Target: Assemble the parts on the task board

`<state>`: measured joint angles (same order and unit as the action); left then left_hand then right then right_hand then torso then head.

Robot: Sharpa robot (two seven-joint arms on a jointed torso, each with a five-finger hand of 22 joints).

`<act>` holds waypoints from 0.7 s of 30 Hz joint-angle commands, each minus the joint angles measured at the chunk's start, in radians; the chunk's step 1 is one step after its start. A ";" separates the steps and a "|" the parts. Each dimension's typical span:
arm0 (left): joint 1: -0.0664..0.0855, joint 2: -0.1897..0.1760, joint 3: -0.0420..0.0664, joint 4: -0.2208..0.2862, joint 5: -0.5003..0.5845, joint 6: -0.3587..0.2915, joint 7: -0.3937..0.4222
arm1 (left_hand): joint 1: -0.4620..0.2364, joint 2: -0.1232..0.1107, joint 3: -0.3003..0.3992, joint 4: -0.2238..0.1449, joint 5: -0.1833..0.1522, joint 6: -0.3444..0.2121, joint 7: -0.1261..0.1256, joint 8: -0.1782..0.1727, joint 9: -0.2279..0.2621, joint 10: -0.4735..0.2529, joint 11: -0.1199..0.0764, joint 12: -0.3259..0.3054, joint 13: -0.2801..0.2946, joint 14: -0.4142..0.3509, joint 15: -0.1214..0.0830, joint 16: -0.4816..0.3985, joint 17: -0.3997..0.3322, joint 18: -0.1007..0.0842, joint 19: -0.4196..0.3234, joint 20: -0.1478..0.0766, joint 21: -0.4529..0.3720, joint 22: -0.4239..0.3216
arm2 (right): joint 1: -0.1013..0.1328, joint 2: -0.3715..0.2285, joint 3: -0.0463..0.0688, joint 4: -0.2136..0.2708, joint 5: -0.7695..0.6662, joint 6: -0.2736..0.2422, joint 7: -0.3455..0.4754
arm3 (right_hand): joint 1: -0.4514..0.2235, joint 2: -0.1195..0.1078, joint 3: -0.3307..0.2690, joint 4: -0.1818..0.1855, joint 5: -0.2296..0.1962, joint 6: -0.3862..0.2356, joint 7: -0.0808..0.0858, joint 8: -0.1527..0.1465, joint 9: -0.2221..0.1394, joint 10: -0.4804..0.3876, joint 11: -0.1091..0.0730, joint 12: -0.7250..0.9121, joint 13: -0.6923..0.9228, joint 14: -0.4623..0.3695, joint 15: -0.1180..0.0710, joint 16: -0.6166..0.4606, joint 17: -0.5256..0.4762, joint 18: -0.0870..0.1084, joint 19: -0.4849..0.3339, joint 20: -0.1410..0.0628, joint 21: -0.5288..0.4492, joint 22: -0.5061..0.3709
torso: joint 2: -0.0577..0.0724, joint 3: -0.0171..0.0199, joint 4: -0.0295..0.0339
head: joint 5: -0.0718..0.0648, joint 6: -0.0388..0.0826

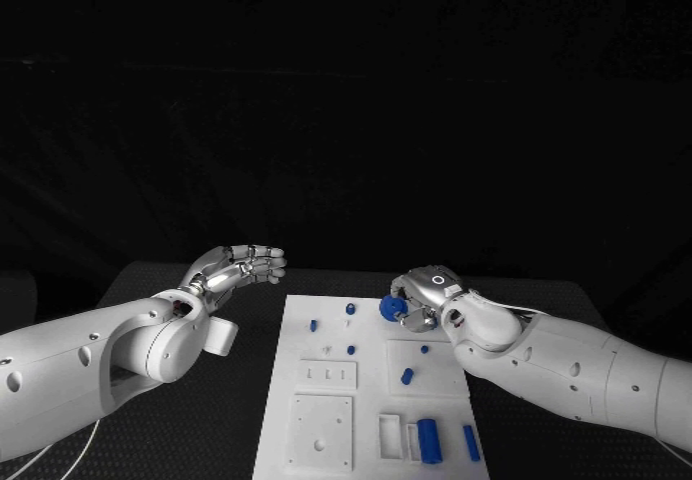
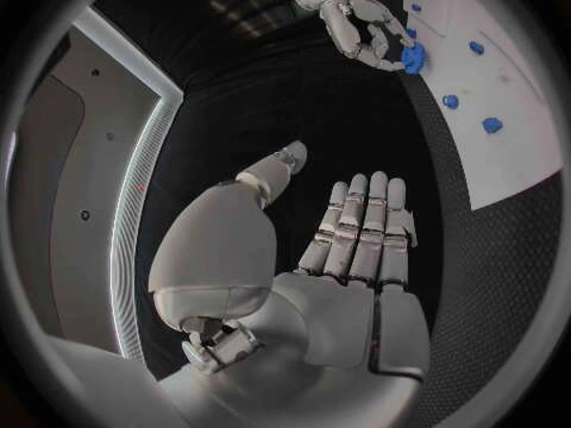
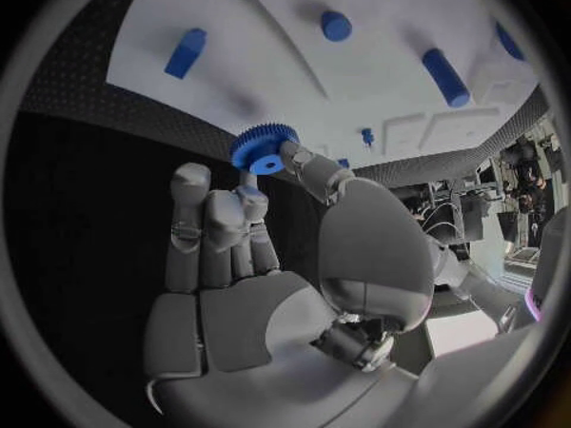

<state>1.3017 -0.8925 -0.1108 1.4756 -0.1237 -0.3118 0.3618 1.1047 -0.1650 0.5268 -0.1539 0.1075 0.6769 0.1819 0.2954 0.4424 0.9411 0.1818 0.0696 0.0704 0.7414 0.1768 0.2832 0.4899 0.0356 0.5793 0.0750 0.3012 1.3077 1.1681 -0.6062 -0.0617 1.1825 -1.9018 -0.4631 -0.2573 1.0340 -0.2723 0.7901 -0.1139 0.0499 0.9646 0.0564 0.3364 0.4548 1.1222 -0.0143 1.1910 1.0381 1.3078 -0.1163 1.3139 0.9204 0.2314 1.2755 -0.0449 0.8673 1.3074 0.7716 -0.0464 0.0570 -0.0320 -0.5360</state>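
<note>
Head view – right hand half-hiding blue gear

table: black, seemingly perforated | on it: white task board

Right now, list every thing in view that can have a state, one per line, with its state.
left hand: open, holds nothing, off the board's left side.
right hand: pinches the blue gear, above the board's far right part.
blue gear: held in the fingertips, off the board.
task board: flat on the table, several blue parts on it.
blue cylinder: lying on the board's near part, untouched.
</note>
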 commanded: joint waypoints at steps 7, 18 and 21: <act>0.001 0.001 0.001 0.005 0.003 0.000 0.009 | 0.000 0.010 -0.001 -0.008 0.007 0.005 0.023 0.007 0.002 0.007 0.003 0.003 0.001 0.008 -0.002 0.004 -0.001 -0.007 0.007 -0.002 -0.001 0.021 | -0.001 0.047 -0.003 0.040 -0.127 -0.035 -0.053 | 0.007 -0.012 0.013 0.009 -0.001 0.047 0.039 0.007 0.006 0.010 -0.002 -0.006 -0.002 -0.001 -0.007 -0.005 0.003 0.030 0.006 -0.002 0.007 0.018 | 0.001 -0.0010 0.0029 | 0.007 0.002; 0.001 0.007 0.001 0.011 0.003 0.002 0.009 | 0.000 0.011 -0.002 -0.009 0.007 0.005 0.024 0.007 0.002 0.008 0.003 0.003 0.001 0.008 -0.002 0.005 -0.001 -0.007 0.008 -0.002 -0.001 0.021 | -0.004 0.112 -0.019 0.020 -0.158 -0.033 -0.070 | 0.007 -0.016 0.015 0.013 -0.001 0.047 0.039 0.008 0.007 0.011 -0.002 -0.007 -0.002 -0.001 -0.006 -0.005 0.004 0.030 0.006 -0.002 0.008 0.018 | 0.001 -0.0040 0.0072 | 0.014 -0.002; 0.001 0.009 0.001 0.013 0.003 0.002 0.009 | 0.000 0.011 -0.002 -0.009 0.007 0.005 0.024 0.007 0.002 0.008 0.003 0.003 0.001 0.008 -0.002 0.005 -0.001 -0.007 0.008 -0.002 -0.001 0.021 | -0.006 0.128 -0.028 0.006 -0.159 -0.033 -0.070 | 0.008 -0.018 0.015 0.012 -0.001 0.047 0.039 0.008 0.007 0.012 -0.002 -0.007 -0.002 -0.001 -0.007 -0.005 0.004 0.030 0.006 -0.002 0.008 0.018 | 0.001 -0.0046 0.0071 | 0.011 -0.004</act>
<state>1.3017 -0.8865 -0.1108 1.4848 -0.1236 -0.3121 0.3619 1.1047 -0.1651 0.5241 -0.1566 0.1113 0.6769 0.1818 0.2992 0.4432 0.9438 0.1845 0.0696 0.0703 0.7414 0.1768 0.2832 0.4899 0.0355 0.5803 0.0740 0.3012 1.3078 1.1634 -0.4821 -0.0883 1.1938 -2.0284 -0.4919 -0.3135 1.0373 -0.2901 0.8006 -0.1033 0.0491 0.9696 0.0575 0.3404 0.4587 1.1260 -0.0180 1.1909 1.0372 1.3078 -0.1161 1.3139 0.9229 0.2316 1.2754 -0.0446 0.8712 1.3074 0.7727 -0.0504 0.0634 -0.0184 -0.5384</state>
